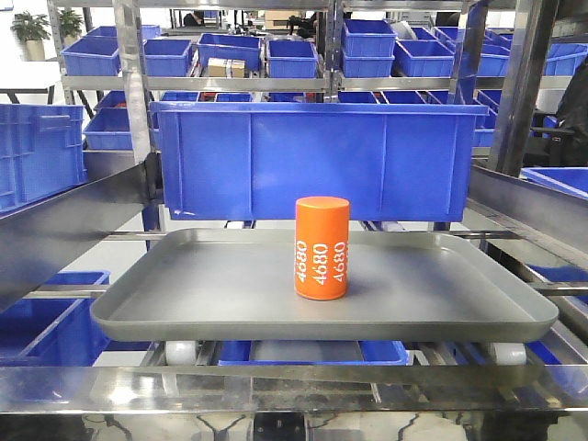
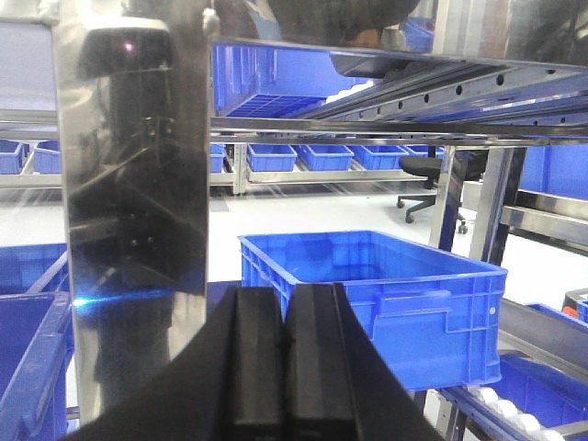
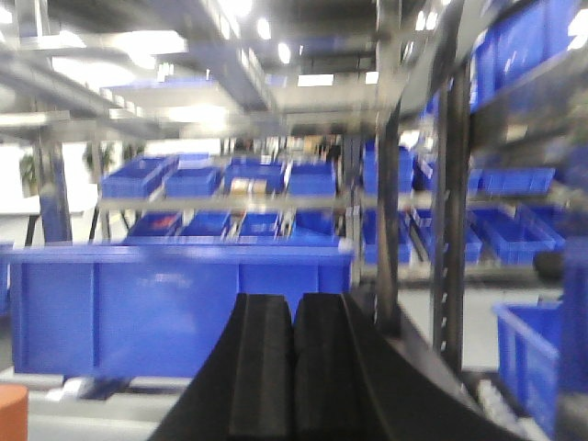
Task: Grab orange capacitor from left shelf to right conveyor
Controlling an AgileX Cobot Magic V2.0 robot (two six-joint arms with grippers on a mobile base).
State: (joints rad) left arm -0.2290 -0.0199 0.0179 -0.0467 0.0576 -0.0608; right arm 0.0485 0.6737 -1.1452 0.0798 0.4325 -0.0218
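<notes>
The orange capacitor [image 1: 322,248] stands upright near the middle of the grey tray [image 1: 184,294] on the left shelf [image 1: 294,388], with nothing touching it. A large blue bin [image 1: 312,161] walls off the tray at 12 o'clock.

The left gripper [image 2: 285,367] is clenched on nothing, with a steel upright [image 2: 133,230] close at its 10 o'clock and a blue crate [image 2: 386,294] at 2 o'clock.

The right gripper [image 3: 292,367] is also clenched and empty. In its blurred view, the capacitor's top shows at 8 o'clock.
</notes>
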